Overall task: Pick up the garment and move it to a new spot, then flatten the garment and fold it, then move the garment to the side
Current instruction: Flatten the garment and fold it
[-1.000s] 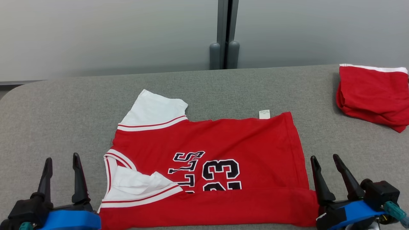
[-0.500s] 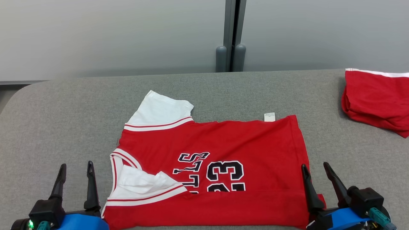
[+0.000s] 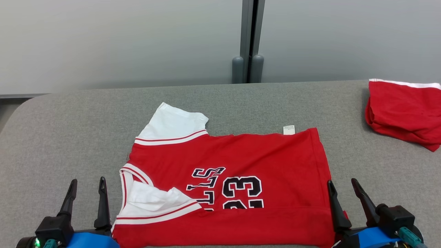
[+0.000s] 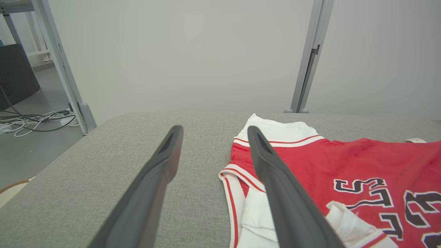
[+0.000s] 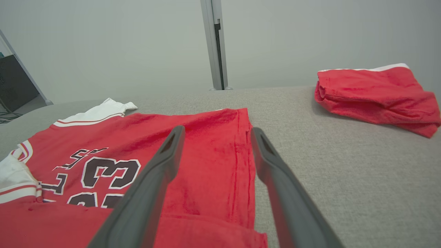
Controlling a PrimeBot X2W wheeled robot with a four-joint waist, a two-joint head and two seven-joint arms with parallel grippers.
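The garment is a red jersey with white sleeves and dark lettering, lying flat on the grey table, its near edge folded over. It also shows in the left wrist view and the right wrist view. My left gripper stands open just left of the jersey's near-left corner, nothing between its fingers. My right gripper stands open at the near-right corner, above the hem, holding nothing. In the wrist views each gripper shows spread jaws.
A second red garment, folded, lies at the table's far right, seen too in the right wrist view. The grey table has a rounded left corner. A wall and a post stand behind. Cables lie on the floor at the left.
The head camera has shifted, so the whole scene sits slightly lower in the picture. Both grippers show lower in the frame and stay open. The jersey lies as before.
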